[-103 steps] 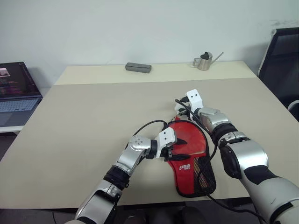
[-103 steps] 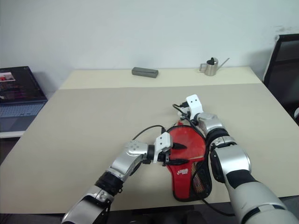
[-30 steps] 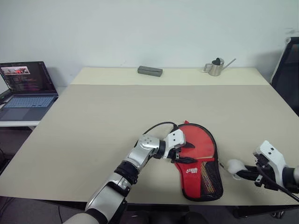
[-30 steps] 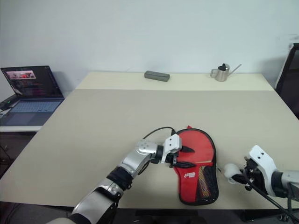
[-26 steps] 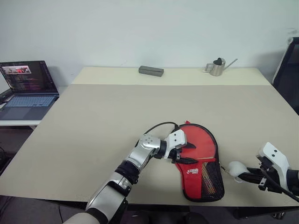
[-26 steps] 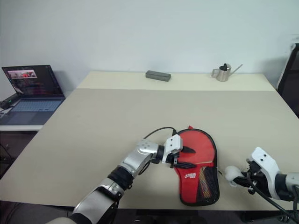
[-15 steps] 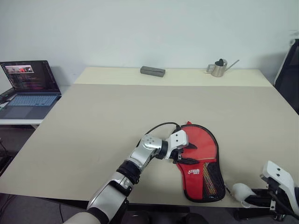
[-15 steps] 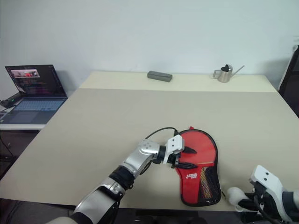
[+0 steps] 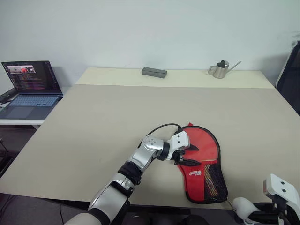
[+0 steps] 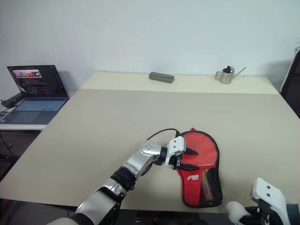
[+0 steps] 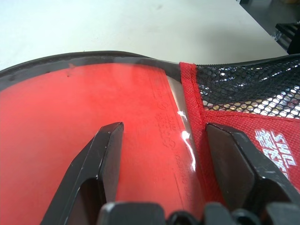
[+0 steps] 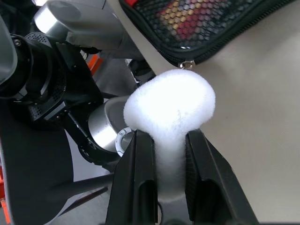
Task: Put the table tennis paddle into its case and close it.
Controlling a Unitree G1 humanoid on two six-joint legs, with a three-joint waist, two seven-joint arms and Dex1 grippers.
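We are at the zipping step. The case [image 9: 202,161] lies flat on the table [image 9: 93,122], near the front edge, and the paddle [image 12: 187,18] is already inside it. We can see its red face through the clear part and its striped handle through the black mesh.

Our left gripper [image 9: 187,154] rests on the round part of the case, with its two fingers [image 11: 105,164] spread apart and lying on top. It is not pinching anything. We think it is there to hold the case down.

Our right gripper [image 12: 161,173] is low, past the front corner of the table. Its fingers are squeezed shut on the neck of the pom-pom [image 12: 171,105]. The fluffy white ball sits right next to the little metal zipper end at the narrow tip of the case.

From here the zipper looks like it has gone all the way round to the tip, so the case seems almost shut, or shut already. We cannot see the whole edge, so we are not sure.

Next, we should give one last small pull if any gap is left. Then we can let go of the pom-pom and lift both hands away gently, so the case does not slide off the table.
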